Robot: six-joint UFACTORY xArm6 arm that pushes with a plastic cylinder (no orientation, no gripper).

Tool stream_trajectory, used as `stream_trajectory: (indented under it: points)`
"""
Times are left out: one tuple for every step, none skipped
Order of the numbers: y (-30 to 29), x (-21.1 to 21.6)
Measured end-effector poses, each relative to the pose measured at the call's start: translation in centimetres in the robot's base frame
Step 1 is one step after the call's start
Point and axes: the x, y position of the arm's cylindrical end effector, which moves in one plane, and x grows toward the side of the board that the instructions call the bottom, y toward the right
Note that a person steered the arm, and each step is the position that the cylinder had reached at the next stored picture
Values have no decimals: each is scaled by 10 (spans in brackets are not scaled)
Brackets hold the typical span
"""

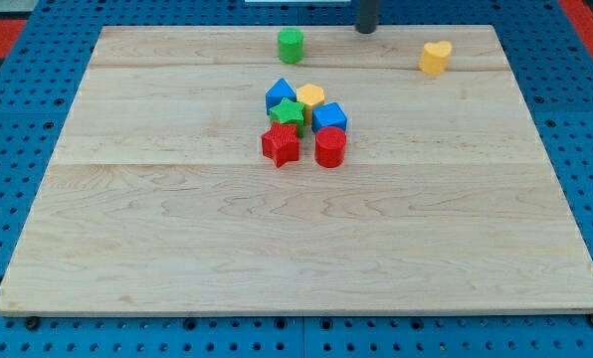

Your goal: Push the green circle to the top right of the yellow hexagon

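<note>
My tip (366,30) carries no hand and holds nothing. It rests at the tabletop (277,249) top edge, right of the green circle (291,45). The yellow hexagon (310,96) is below. The push seems not yet begun; next, get left of the circle and push rightward.

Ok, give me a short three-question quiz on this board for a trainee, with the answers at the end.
1. True or false: the green circle touches the central cluster.
2. Which block lies nearest the view's right edge? A) the red star B) the yellow heart C) the blue cube
3. Fill in: my tip stands at the view's top, between the green circle and the ____ heart.

Key:
1. False; it sits apart, above the cluster, where the yellow hexagon lies.
2. B.
3. Yellow.
</note>
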Motion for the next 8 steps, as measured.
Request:
stream_trajectory:
  points:
    - [-69,1]
    - [-120,7]
    - [-108,28]
    - [-88,39]
    - [-89,39]
    - [-71,49]
    - [-37,60]
    - [-22,60]
